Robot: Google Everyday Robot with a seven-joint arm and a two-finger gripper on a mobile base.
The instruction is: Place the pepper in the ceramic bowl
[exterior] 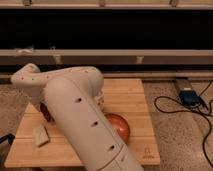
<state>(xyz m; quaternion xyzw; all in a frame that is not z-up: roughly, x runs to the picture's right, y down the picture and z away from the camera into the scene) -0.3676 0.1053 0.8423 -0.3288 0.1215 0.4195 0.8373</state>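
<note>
The ceramic bowl, glossy orange-red, sits on the wooden board right of centre, its left half hidden by my white arm. My gripper is mostly hidden behind the arm, low over the board well to the left of the bowl. A small dark red shape peeks out at the arm's left edge. It may be the pepper, but most of it is hidden.
A small pale block lies on the board's front left. A blue device with black cables lies on the speckled floor to the right. A dark shelf front runs along the back.
</note>
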